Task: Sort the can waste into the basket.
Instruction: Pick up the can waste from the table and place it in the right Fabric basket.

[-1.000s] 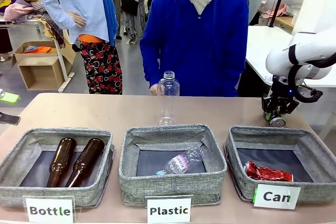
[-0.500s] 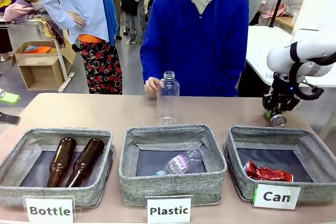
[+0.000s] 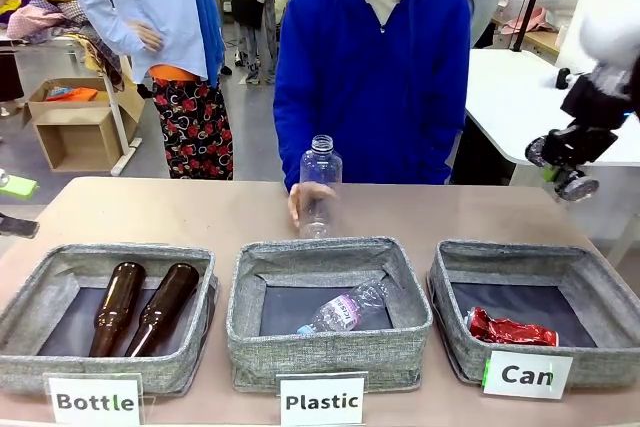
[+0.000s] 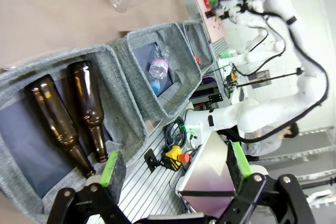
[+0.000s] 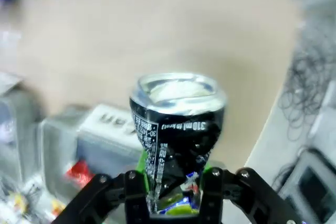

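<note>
The right gripper [image 3: 568, 179] is now hanging higher and farther right than a second ago — lifted off the table, above and behind the grey woven "Can" basket [image 3: 585, 269] — its fingers pinching the dented black-and-silver drink can [image 5: 177, 129]. A crushed shiny red can [image 3: 510, 329] is lying inside that basket. The person's hand [image 3: 307, 201] is now gripping the clear plastic bottle [image 3: 319, 186] left of the basket. The left gripper [image 4: 173, 169] is holding its green-padded fingers spread, empty.

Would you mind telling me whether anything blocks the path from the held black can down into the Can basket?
Nothing visible does. The right tool holds the black can above the table, beyond the open-topped Can basket, where the red can lies to one side.
</note>
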Controlling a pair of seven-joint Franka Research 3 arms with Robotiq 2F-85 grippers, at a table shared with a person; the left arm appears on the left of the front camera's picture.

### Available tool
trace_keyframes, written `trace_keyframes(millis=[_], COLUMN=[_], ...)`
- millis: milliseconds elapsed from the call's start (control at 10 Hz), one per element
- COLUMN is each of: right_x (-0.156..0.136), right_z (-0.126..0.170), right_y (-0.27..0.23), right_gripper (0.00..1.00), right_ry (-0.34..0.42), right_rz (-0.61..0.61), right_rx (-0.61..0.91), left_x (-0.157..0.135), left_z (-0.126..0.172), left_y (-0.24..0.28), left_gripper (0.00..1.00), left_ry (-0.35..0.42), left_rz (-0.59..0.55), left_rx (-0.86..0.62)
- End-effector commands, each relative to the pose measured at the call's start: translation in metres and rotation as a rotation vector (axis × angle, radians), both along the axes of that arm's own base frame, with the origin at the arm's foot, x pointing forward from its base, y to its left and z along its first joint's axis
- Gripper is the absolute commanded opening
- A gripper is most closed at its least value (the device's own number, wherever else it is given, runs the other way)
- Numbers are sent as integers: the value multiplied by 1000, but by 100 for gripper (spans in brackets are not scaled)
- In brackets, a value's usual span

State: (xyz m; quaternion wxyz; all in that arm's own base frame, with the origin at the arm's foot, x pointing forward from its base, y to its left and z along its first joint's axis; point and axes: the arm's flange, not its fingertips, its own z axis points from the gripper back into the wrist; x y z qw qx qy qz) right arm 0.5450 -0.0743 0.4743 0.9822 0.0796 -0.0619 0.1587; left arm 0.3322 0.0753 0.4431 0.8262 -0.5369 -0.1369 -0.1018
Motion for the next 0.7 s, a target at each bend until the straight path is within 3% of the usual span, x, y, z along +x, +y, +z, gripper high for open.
trace_keyframes(millis=[0,100,300,400,600], right_x=[-62,-86,-131,-144,-153], right_z=[-4,-7,-21,-25,-26], right_y=[1,7,21,24,31], right_gripper=[0,0,0,0,0], right_ry=[93,96,21,-40,-89], right_rz=[370,591,1031,1129,1184], right_rx=[49,1,-174,-238,-231], left_x=[-2,-2,-2,-2,-2], left_z=[-1,-1,-1,-1,-1], left_y=[1,1,1,1,1], left_gripper=[100,100,100,100,100], left_ry=[-8,-8,-8,-8,-8], left_rz=[-7,-7,-7,-7,-7], left_rx=[-2,-2,-2,-2,-2])
